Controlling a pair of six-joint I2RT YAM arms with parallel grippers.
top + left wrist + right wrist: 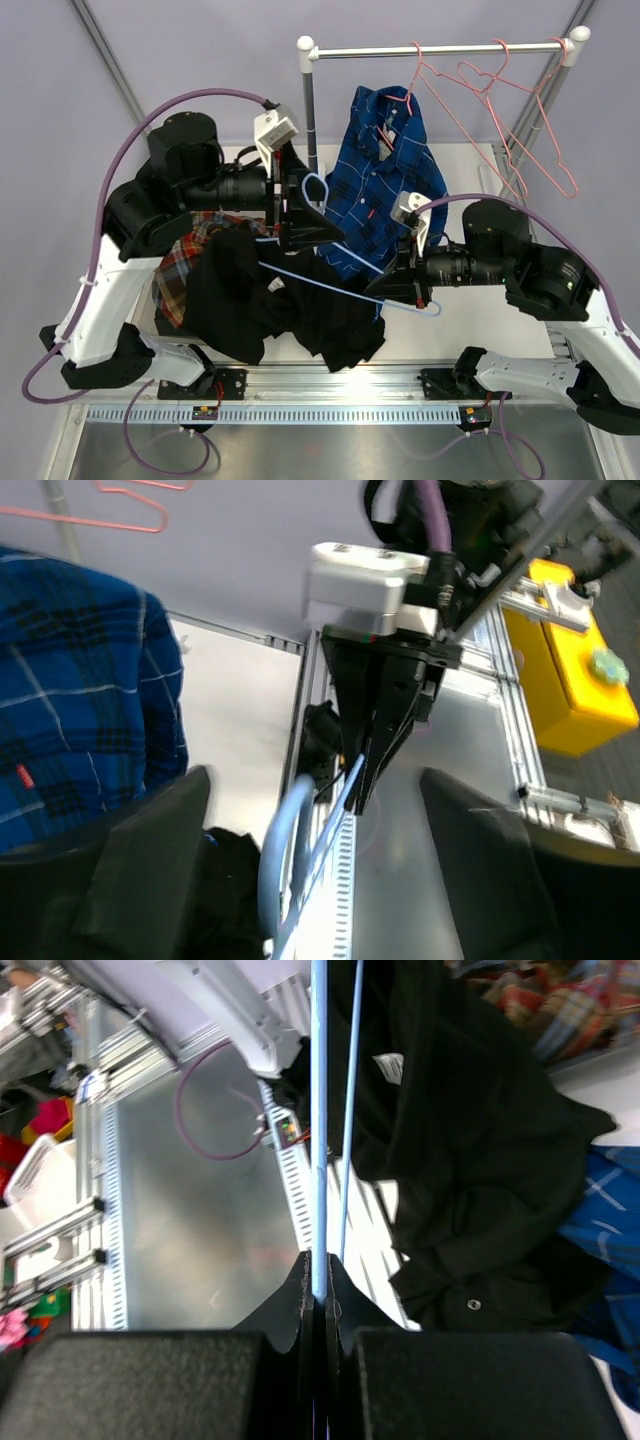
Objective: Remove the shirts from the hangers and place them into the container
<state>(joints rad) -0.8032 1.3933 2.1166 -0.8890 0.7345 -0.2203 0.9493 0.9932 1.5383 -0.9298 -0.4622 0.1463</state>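
White table (500, 325): carries the whole scene, with both arms reaching in from its near edge.
Rail (440, 48): stands at the far side, its bar running across the top of the overhead view.
Black shirt (270, 300): crumpled in a heap at the near left of the table, one end spilling toward the middle (a button shows in the right wrist view (480, 1160)).
Blue shirt (385, 170): hangs from the rail's left part, and its lower end drapes down behind the heap.
Plaid shirt (185, 260): bunched at the heap's left, partly under the black shirt.
Container: hidden under the heap; its rim cannot be made out.
Pink hangers (520, 120): hooked on the rail, bare wire to the right of the blue shirt.
Blue hanger (330, 285): bare, lifted above the black shirt and slanting from its hook near the left gripper down to the right gripper.
Left gripper (300, 205): fingers (150, 870) spread wide, with the blue hanger's hook (285, 850) between them and touching neither (as far as the wrist view shows).
Right gripper (415, 290): fingers pressed together, pinching the blue hanger's wire (318, 1160) at its lower right end.
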